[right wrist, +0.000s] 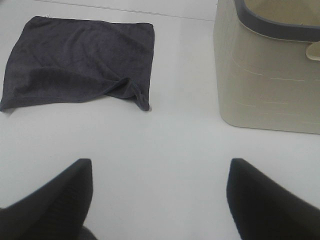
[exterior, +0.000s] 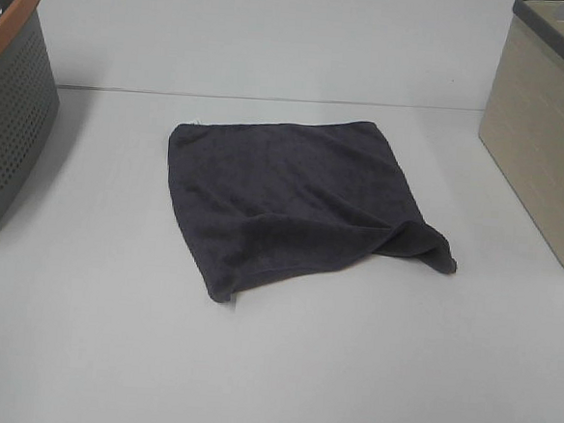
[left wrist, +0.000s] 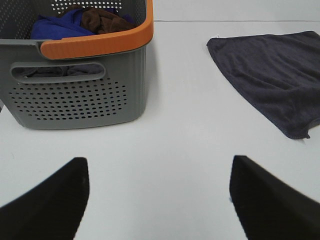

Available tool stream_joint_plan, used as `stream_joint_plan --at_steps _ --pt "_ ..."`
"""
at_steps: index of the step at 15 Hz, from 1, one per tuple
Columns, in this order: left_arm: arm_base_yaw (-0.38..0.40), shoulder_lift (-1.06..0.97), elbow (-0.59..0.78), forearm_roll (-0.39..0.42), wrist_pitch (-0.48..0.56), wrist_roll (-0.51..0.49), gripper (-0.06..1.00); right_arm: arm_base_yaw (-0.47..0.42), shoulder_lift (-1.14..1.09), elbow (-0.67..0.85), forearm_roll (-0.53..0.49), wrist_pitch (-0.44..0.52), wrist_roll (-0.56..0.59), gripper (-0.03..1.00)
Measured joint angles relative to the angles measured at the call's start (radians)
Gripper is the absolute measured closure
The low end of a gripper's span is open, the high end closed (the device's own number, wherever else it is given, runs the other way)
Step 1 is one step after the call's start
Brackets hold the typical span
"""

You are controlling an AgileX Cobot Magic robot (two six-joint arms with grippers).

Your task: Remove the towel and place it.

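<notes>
The dark charcoal-grey towel [exterior: 297,198] lies spread on the white table [exterior: 281,366] in the middle of the exterior view, with its front right corner rumpled and folded over. It also shows in the left wrist view [left wrist: 275,75] and in the right wrist view [right wrist: 80,62]. Neither arm shows in the exterior view. My left gripper [left wrist: 160,200] is open and empty over bare table, well short of the towel. My right gripper [right wrist: 157,200] is open and empty over bare table, apart from the towel.
A grey perforated basket [exterior: 9,105] with an orange rim stands at the far left; the left wrist view shows blue and brown cloths [left wrist: 80,22] inside it. A beige basket [exterior: 549,133] with a dark grey rim stands at the far right, also in the right wrist view [right wrist: 270,75].
</notes>
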Motion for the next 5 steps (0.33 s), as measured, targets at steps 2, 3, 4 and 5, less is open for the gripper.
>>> stream_joint_plan --at_steps 2,3,4,5 --pt "0.0 0.0 0.0 0.011 0.0 -0.015 0.22 0.0 0.0 0.0 0.0 0.0 0.0 0.23" --pt "0.0 0.0 0.0 0.012 0.0 -0.022 0.22 0.0 0.0 0.0 0.0 0.0 0.0 0.23" --pt "0.0 0.0 0.0 0.013 0.0 -0.023 0.22 0.0 0.0 0.0 0.0 0.0 0.0 0.23" --pt "0.0 0.0 0.0 0.013 0.0 -0.023 0.22 0.0 0.0 0.0 0.0 0.0 0.0 0.23"
